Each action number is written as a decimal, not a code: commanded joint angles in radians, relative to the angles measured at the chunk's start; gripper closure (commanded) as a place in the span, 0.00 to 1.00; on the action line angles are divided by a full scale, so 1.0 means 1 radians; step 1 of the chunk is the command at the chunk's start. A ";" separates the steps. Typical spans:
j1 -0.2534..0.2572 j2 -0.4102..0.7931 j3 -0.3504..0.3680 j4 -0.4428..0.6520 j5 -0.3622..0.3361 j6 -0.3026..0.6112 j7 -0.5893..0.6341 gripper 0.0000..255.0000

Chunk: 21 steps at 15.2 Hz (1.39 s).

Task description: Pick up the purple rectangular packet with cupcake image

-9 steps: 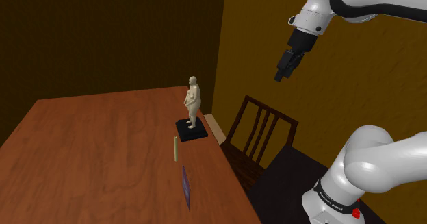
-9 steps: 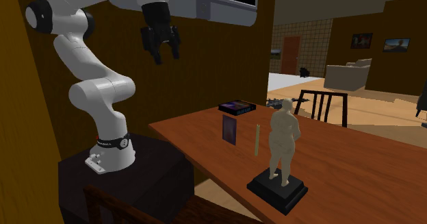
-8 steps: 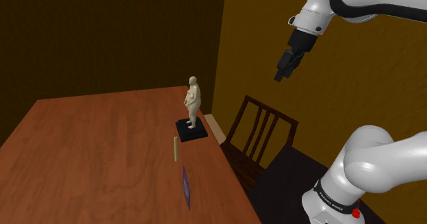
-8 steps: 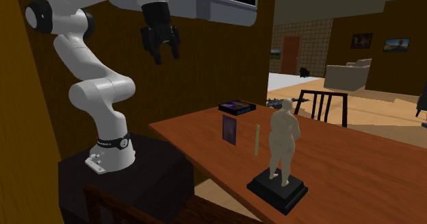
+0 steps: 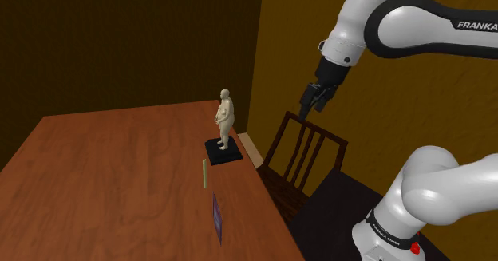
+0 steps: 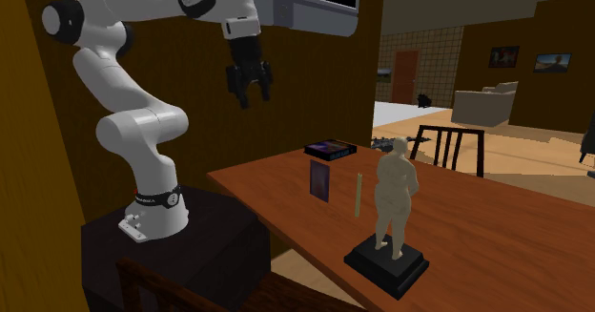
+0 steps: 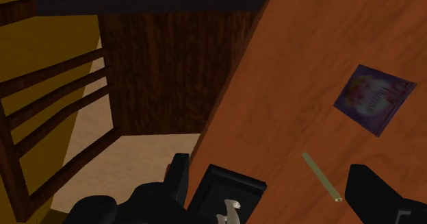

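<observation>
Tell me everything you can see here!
table: one, reddish-brown wood, beside the stand
packet: one, purple, upright near the table's edge
stick: one, beige, upright between packet and figurine
figurine: one, beige on black base, on the table
flat box: one, dark, lying on the table beyond the packet
chair: one, dark, beside the table
second chair: one, dark, across the table
sofa: one, pale, far room
stand: one, black, under the arm
arm: one, white, dark joints
gripper: one, black, open, raised
</observation>
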 commanded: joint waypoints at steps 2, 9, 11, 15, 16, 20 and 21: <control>0.008 0.024 0.079 -0.034 0.033 0.068 0.093 0.00; 0.014 0.156 0.280 -0.059 0.089 0.243 0.317 0.00; 0.007 0.211 0.340 -0.050 0.093 0.294 0.385 0.00; -0.027 0.342 0.466 -0.013 0.073 0.393 0.532 0.00; -0.040 0.379 0.498 0.000 0.060 0.417 0.573 0.00; -0.109 0.548 0.636 0.068 -0.041 0.502 0.761 0.00; -0.130 0.597 0.671 0.088 -0.082 0.520 0.817 0.00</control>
